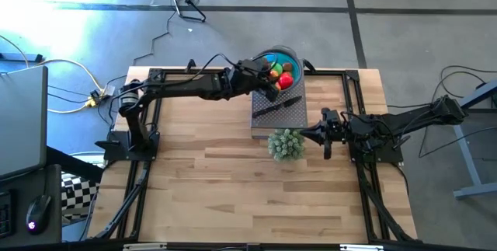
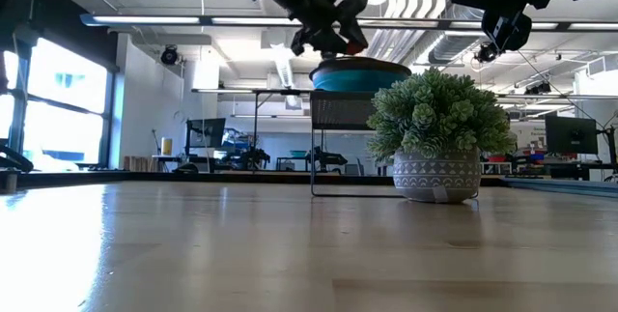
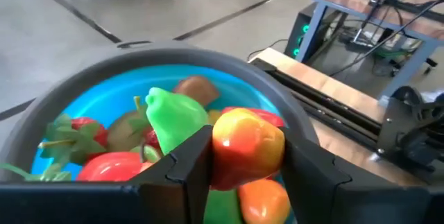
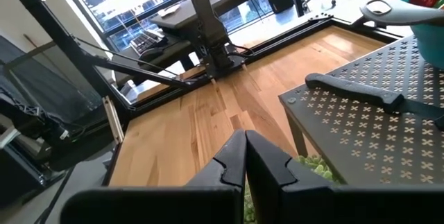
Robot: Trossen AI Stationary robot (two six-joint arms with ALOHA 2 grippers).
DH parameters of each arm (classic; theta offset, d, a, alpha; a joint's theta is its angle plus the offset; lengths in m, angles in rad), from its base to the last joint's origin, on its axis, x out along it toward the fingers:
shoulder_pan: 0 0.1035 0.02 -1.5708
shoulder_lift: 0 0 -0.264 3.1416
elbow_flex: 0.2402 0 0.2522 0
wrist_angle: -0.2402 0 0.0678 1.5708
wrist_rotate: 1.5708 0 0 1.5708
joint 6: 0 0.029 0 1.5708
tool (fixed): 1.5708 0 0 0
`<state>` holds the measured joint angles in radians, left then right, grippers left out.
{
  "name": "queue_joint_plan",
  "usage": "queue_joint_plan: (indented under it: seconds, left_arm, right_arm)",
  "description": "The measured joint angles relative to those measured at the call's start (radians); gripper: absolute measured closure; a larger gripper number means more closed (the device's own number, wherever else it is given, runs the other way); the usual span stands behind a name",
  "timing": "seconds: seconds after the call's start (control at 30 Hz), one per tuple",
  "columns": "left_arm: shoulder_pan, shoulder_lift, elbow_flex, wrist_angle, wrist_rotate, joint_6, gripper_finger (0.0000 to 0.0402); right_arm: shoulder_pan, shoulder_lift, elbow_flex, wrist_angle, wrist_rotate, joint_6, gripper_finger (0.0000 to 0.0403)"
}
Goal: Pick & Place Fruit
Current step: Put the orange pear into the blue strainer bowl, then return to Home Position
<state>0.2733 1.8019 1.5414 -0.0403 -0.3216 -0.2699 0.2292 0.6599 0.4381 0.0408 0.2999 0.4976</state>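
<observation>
A blue bowl (image 1: 293,52) with a grey rim (image 3: 208,61) stands at the far end of a dark perforated stand (image 1: 279,117). In it lie several toy fruits: red, green, brown and orange. My left gripper (image 1: 273,78) reaches over the bowl from the table's left and is shut on a red-and-yellow round fruit (image 3: 246,144). My right gripper (image 1: 311,136) hangs shut with nothing in it, right of the stand and beside a potted plant (image 1: 286,144). My left gripper pinches the red-and-yellow fruit's two opposite sides (image 3: 220,156) between its two fingers (image 3: 189,170). The fingers come from the table's left, slanting a little down. The fruit sits above the other fruits in the bowl; whether it touches the orange one (image 3: 265,202) below, I cannot tell.
A black-handled knife (image 1: 279,106) lies on the stand in front of the bowl, also seen in the right wrist view (image 4: 361,92). The bushy green plant in its grey pot (image 2: 439,124) stands on the table just near of the stand. Bare wood lies toward the near edge.
</observation>
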Motion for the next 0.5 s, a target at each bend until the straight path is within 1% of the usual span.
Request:
queue_joint_plan:
  seconds: [0.13, 0.3, 0.4, 0.5]
  left_arm:
    - [0.002, -0.001, 0.000, -0.003, 0.001, 0.000, 0.0222]
    - [0.002, -0.001, 0.000, 0.045, 0.000, 0.000, 0.0180]
    - [0.002, -0.001, 0.000, 0.052, 0.000, 0.000, 0.0173]
    - [0.002, -0.004, 0.000, 0.046, 0.000, 0.002, 0.0183]
  right_arm:
    - [0.000, 0.000, 0.000, 0.000, -0.012, 0.001, 0.0400]
    - [0.000, 0.000, 0.000, 0.000, -0.012, 0.001, 0.0400]
    - [0.000, 0.000, 0.000, 0.000, -0.012, 0.002, 0.0400]
    - [0.000, 0.000, 0.000, 0.000, -0.012, 0.002, 0.0400]
